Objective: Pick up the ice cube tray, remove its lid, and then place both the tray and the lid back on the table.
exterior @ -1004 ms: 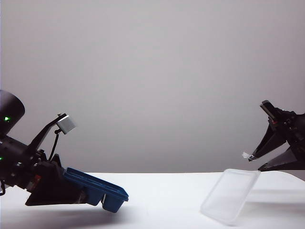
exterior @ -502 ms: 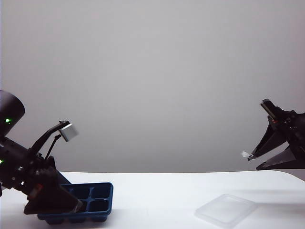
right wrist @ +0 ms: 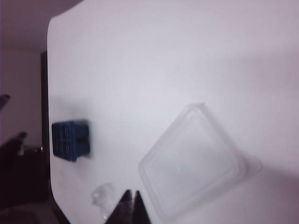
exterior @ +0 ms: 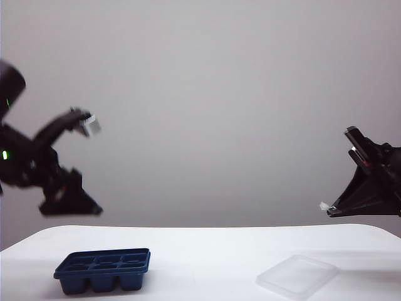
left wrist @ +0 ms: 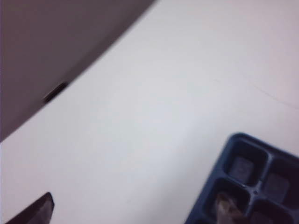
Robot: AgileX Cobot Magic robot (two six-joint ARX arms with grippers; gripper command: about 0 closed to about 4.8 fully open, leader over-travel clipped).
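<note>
The dark blue ice cube tray (exterior: pixel 103 269) stands flat on the white table (exterior: pixel 207 251) at the left, open side up, with nothing covering it. My left gripper (exterior: pixel 88 210) hangs well above it, open and empty. In the left wrist view its fingertips (left wrist: pixel 39 210) stand wide apart, with a corner of the tray (left wrist: pixel 261 177) below. The frosted lid (exterior: pixel 297 274) lies flat on the table at the right. My right gripper (exterior: pixel 332 211) hovers above and to the right of the lid, shut on nothing. The right wrist view shows the lid (right wrist: pixel 196 163), the tray (right wrist: pixel 70 140) and the closed tips (right wrist: pixel 131 198).
A plain grey wall stands behind the table. The table's rounded edge (right wrist: pixel 49 116) runs close past the tray, with dark floor beyond. A small clear scrap (right wrist: pixel 103 196) sits beside the right fingertips.
The left gripper let go of the tray, which settled flat on the table, then rose away from it. The tilted lid dropped flat. The right jaws closed.
</note>
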